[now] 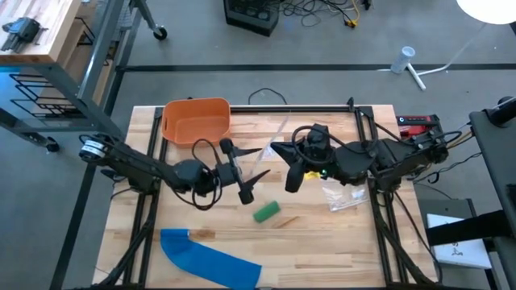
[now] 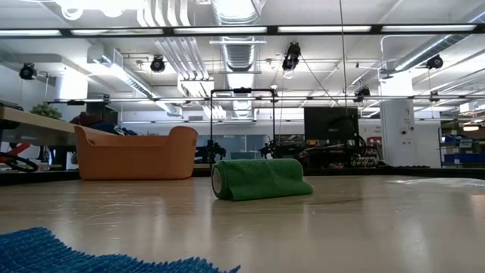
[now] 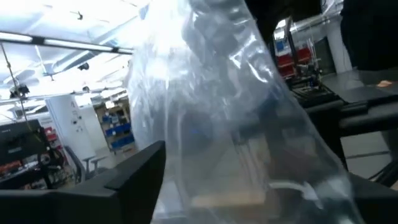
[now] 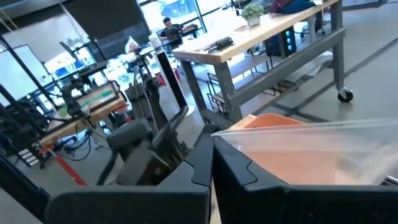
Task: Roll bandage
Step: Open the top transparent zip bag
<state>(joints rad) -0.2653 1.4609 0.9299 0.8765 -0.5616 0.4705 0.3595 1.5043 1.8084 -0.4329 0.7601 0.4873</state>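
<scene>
A green rolled bandage (image 1: 266, 212) lies on its side on the table's middle; the low view shows it too (image 2: 258, 180). A clear plastic bag (image 1: 260, 167) hangs in the air between my two grippers. My right gripper (image 1: 280, 153) is shut on it. My left gripper (image 1: 238, 171) is open, its fingers standing on either side of the bag (image 3: 236, 124). I cannot tell whether they touch it. My right gripper pinches an edge of the clear plastic bag (image 4: 231, 138) between its two fingers. The fingers come about level from the table's right side. The bag is lifted clear of the table and reaches from the fingers toward my left gripper.
An orange bin (image 1: 196, 121) stands at the far left. A blue cloth (image 1: 211, 259) lies at the near edge. A second clear bag (image 1: 343, 197) lies on the table at the right. Bare wood lies around the green roll.
</scene>
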